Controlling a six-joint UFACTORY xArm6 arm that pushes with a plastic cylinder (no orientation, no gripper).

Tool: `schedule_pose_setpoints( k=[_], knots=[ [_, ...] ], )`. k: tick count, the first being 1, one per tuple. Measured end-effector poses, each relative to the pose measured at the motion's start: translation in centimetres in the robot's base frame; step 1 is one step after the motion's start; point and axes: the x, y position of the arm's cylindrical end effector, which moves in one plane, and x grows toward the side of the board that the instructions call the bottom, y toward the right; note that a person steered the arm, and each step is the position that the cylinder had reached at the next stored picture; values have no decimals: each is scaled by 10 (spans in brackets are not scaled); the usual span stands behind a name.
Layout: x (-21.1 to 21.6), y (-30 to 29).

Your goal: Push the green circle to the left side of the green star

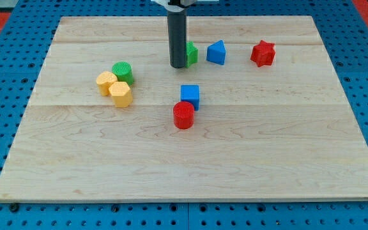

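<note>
The green circle [122,71] sits at the board's left middle, touching the top of two yellow blocks. The green star [191,53] is near the top centre, mostly hidden behind my rod. My tip [178,66] rests on the board right against the green star's left side. The green circle lies well to the left of my tip and a little lower in the view.
A yellow block [106,82] and a yellow hexagon [121,94] sit just below the green circle. A blue triangle-like block [216,52] stands right of the green star, a red star [262,53] further right. A blue cube [190,96] and a red cylinder [183,115] sit mid-board.
</note>
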Motion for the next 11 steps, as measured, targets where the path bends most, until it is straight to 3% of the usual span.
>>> schedule_pose_setpoints(
  k=[2,3,5,7,8,9,10,11],
  knots=[
    [-1,-11],
    [37,-44],
    [62,-112],
    [34,-141],
    [24,-113],
    [14,-120],
    [28,-160],
    [1,-162]
  ],
)
